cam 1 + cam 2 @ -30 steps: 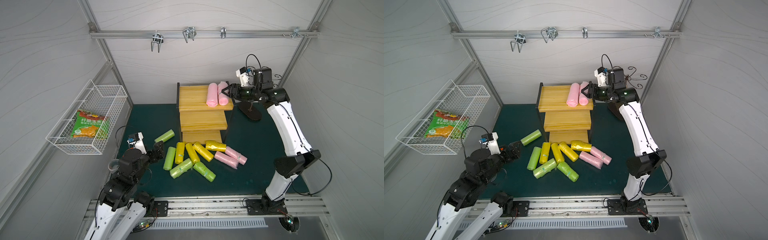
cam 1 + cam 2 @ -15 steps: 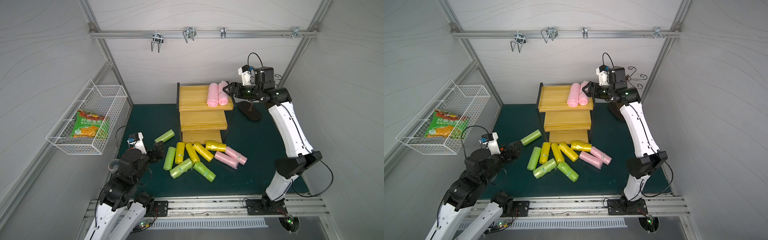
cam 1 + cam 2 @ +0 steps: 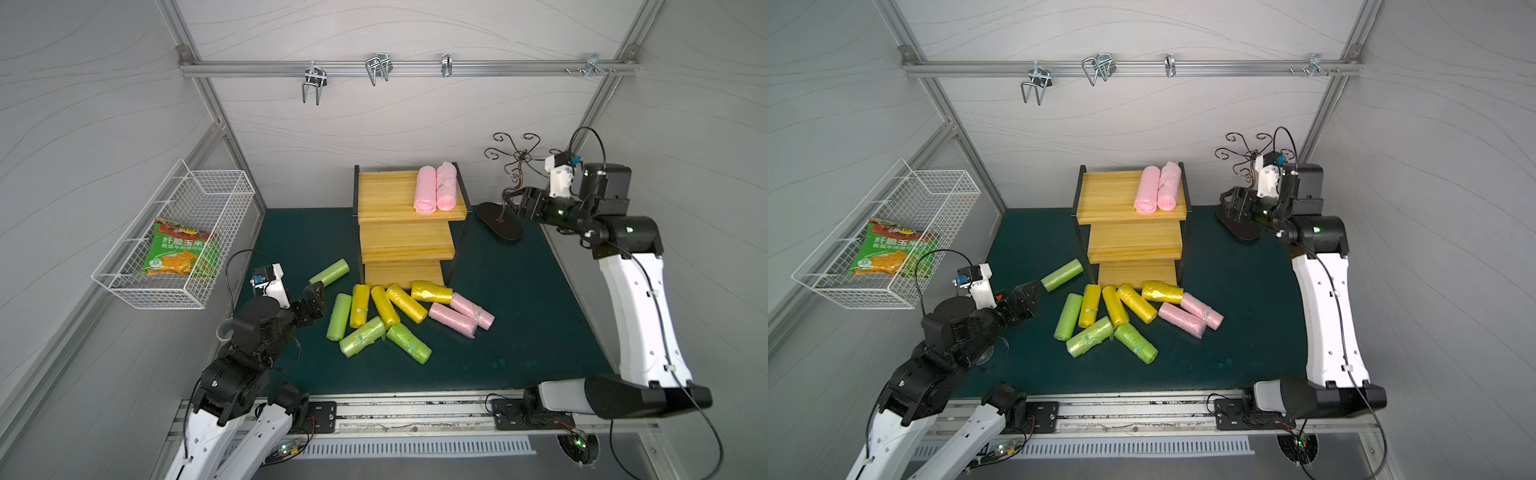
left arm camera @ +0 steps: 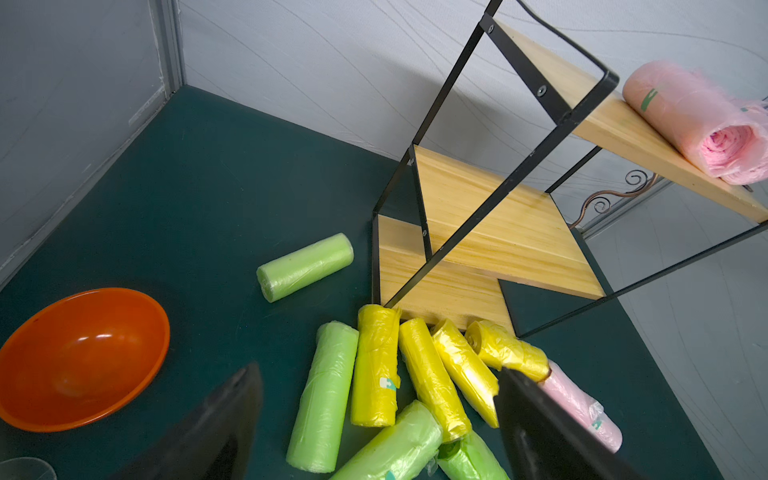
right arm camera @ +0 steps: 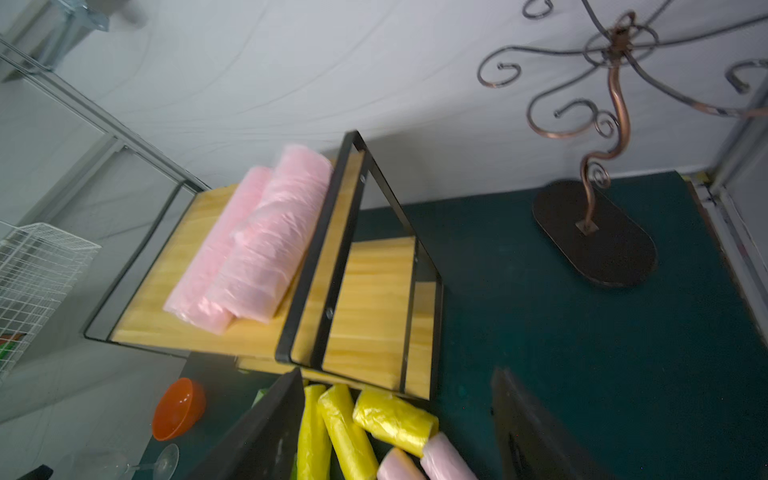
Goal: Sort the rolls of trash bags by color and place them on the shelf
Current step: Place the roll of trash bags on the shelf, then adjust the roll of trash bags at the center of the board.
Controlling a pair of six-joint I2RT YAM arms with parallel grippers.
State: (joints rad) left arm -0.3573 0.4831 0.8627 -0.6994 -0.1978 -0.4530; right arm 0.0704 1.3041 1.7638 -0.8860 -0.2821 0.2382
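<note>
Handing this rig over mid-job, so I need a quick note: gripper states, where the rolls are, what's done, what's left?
Left gripper: open, empty, close to the lone green roll on the mat.
Right gripper: open, empty, right of the shelf top tier.
Done: two shelved pink rolls lie side by side on the top tier.
Left: on the mat, two loose pink rolls, four yellow rolls, three clustered green rolls plus the lone one. Lower tiers bare.

Lab cell: white panels (image 3: 415,137), aluminium frame (image 3: 395,68)
</note>
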